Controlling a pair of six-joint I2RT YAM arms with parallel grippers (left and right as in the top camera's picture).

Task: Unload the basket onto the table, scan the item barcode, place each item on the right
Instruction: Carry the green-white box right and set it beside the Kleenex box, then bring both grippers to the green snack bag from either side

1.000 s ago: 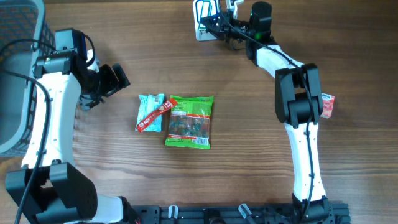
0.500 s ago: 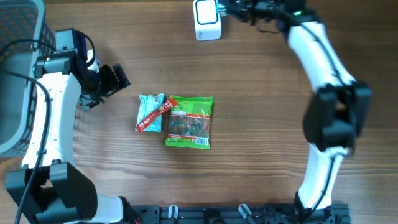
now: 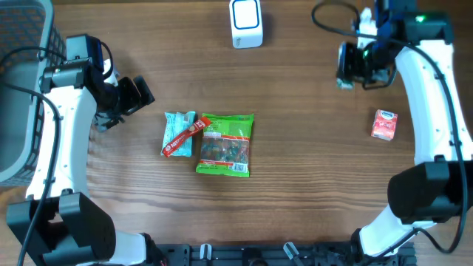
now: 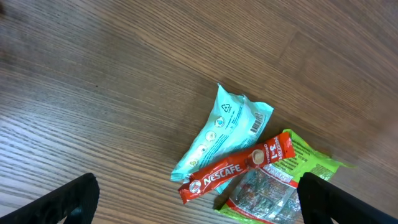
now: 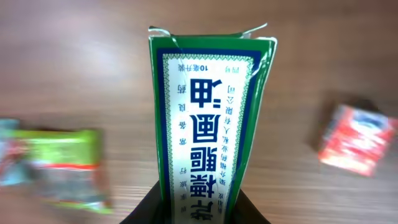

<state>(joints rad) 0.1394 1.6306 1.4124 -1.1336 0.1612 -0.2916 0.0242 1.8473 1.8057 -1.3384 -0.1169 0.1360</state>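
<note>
**Carton held at upper right, apart from the scanner**

The green and white carton (image 5: 211, 112) is gripped at its lower end by the right gripper (image 3: 356, 66), whose jaws are closed narrowly on it. In the right wrist view the carton is seen upright, with Chinese print upside down on its face. In the overhead view this gripper is found at the upper right of the frame, over the bench (image 3: 310, 185); the carton itself can hardly be made out there. The white scanner (image 3: 245, 24) is placed at the top centre, well apart from that gripper. A small red carton (image 3: 384, 124) is seen lying at the right. The left gripper (image 3: 139, 94) is spread wide and nothing is held in it; it is found at the left, near a teal packet (image 3: 176, 133). A red Nescafe stick (image 3: 186, 137) is laid across that packet, and a green packet (image 3: 226, 145) lies just beside it. A grey basket (image 3: 22, 81) is seen at the left edge.
</note>
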